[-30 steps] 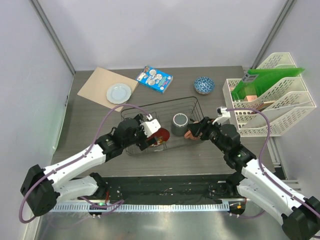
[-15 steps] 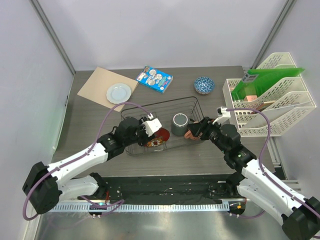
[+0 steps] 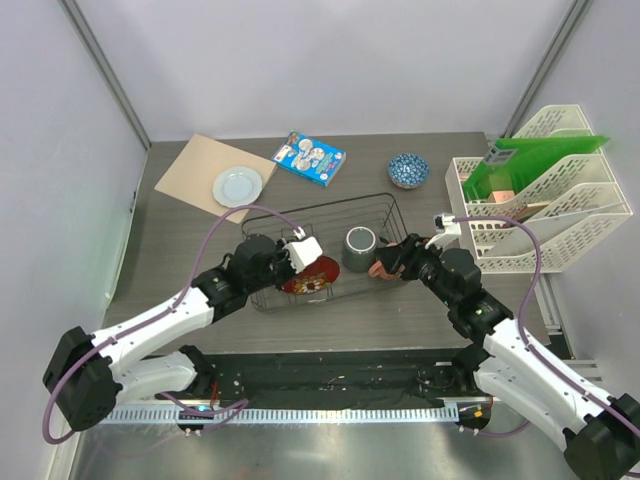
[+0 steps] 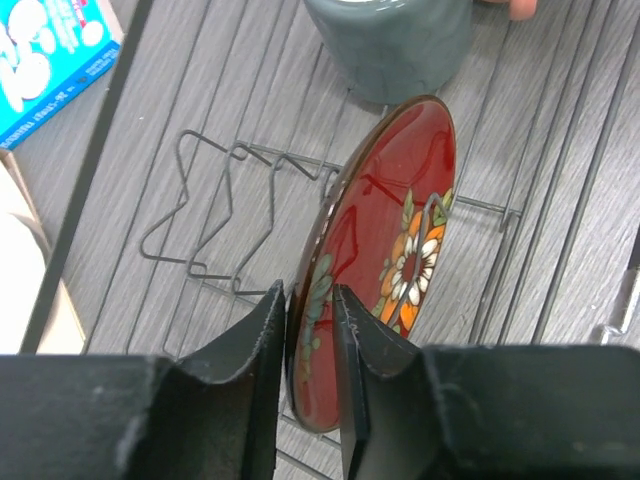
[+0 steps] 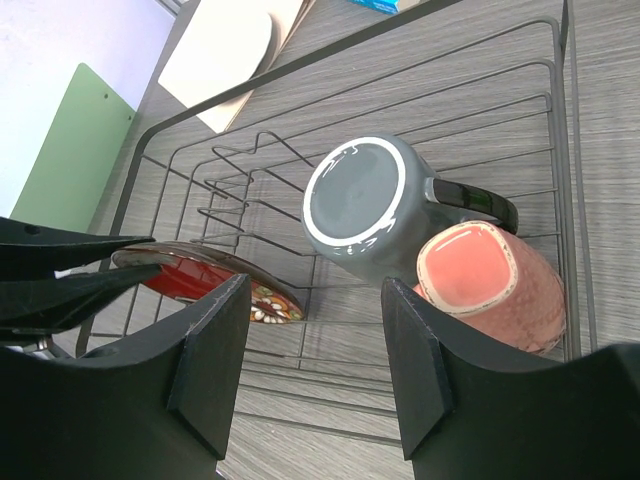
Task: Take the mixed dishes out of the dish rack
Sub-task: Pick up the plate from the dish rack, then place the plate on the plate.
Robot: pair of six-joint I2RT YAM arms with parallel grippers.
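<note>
Now the left gripper [image 4: 309, 292] has its two fingers pressed together on the rim of the red plate [image 4: 390, 230]. One finger is on the red flowered face and the other is on the back. The plate stands on its edge and leans a bit. It is inside the dish rack [image 3: 330, 200], near the front and just beside the upright slot wires. Past the plate, the dark grey mug [image 4: 395, 45] stands in the rack with its mouth down.

The right gripper [image 5: 315, 285] has its fingers wide apart, and nothing is between them. It hangs at the right end of the rack and points in. Just past one of its fingers stands the pinkish-brown mug [image 5: 490, 275], upside down in the rack. That mug touches the dark grey mug by the handle.

The small blue-and-white bowl [image 3: 408, 170] sits on the table [image 3: 180, 240], outside the rack and behind it on the right. Further right is a white file organiser [image 3: 540, 200]. A blue packet [image 3: 311, 158] lies behind the rack. On the left, a pale little plate [image 3: 238, 185] rests on a tan board [image 3: 190, 165].
</note>
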